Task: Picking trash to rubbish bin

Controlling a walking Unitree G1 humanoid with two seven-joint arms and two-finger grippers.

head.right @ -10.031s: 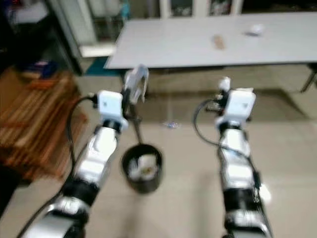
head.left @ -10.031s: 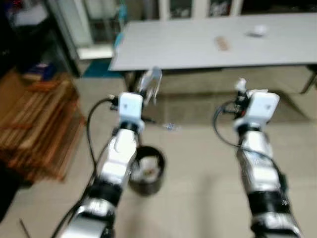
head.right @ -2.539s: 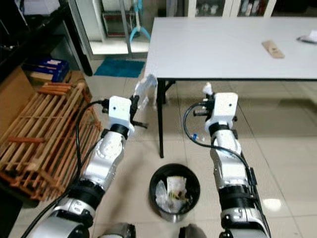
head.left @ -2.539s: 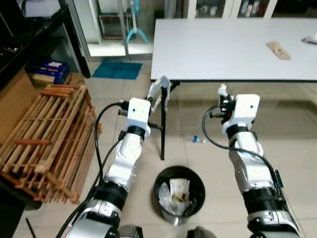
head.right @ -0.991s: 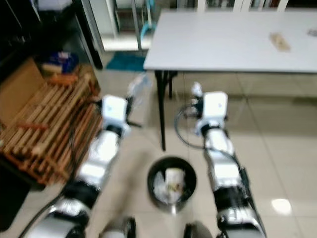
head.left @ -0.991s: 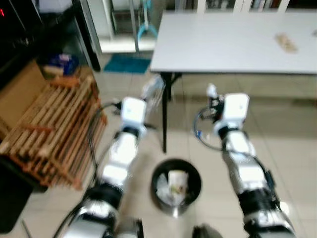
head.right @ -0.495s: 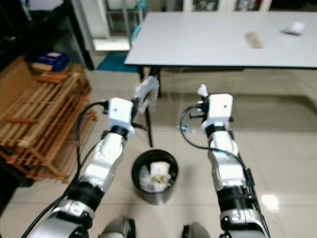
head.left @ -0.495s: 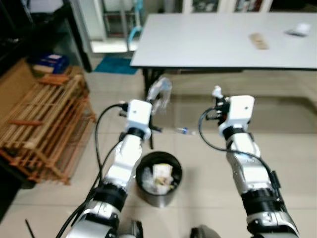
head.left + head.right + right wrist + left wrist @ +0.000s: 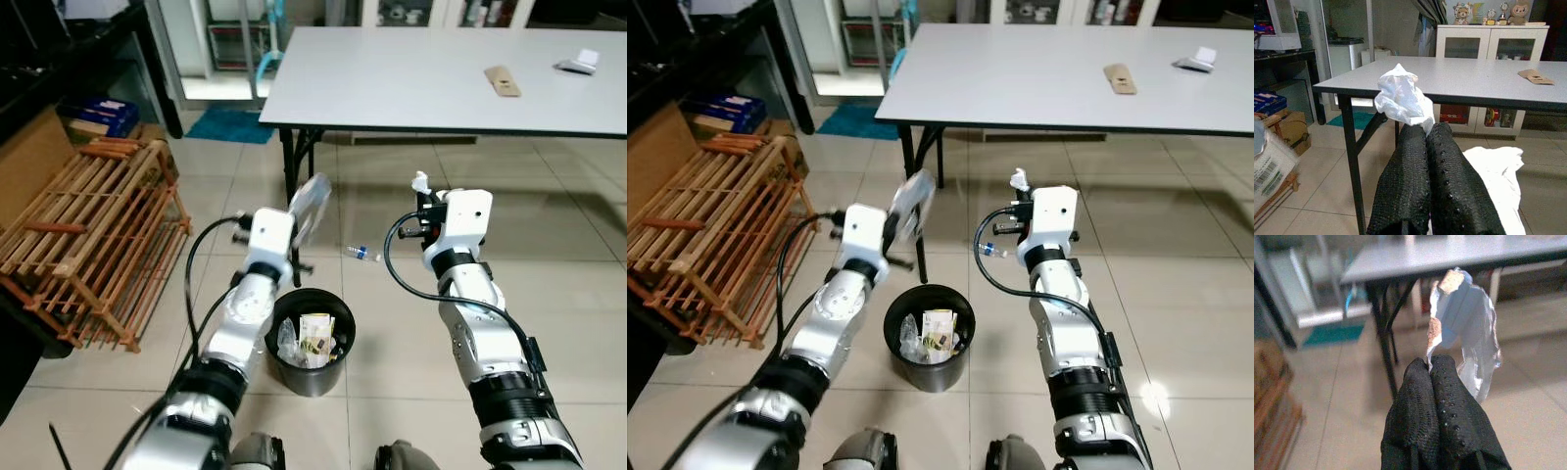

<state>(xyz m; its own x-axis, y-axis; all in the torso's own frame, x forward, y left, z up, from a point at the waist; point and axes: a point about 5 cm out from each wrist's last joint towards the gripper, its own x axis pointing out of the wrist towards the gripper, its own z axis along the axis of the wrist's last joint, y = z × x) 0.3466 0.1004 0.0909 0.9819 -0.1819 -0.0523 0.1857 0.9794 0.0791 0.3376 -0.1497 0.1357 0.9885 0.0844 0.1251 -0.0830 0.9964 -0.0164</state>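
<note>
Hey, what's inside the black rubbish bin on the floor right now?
The black rubbish bin holds a printed carton or packet standing near the middle, with crumpled clear plastic beside it. Whatever lies beneath them at the bottom is covered.

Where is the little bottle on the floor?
The small bottle lies on the tiled floor between the two arms, just past the black bin and in front of the grey table.

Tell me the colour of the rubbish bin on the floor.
Black. The rubbish bin shows best in the left eye view, between the two arms.
</note>
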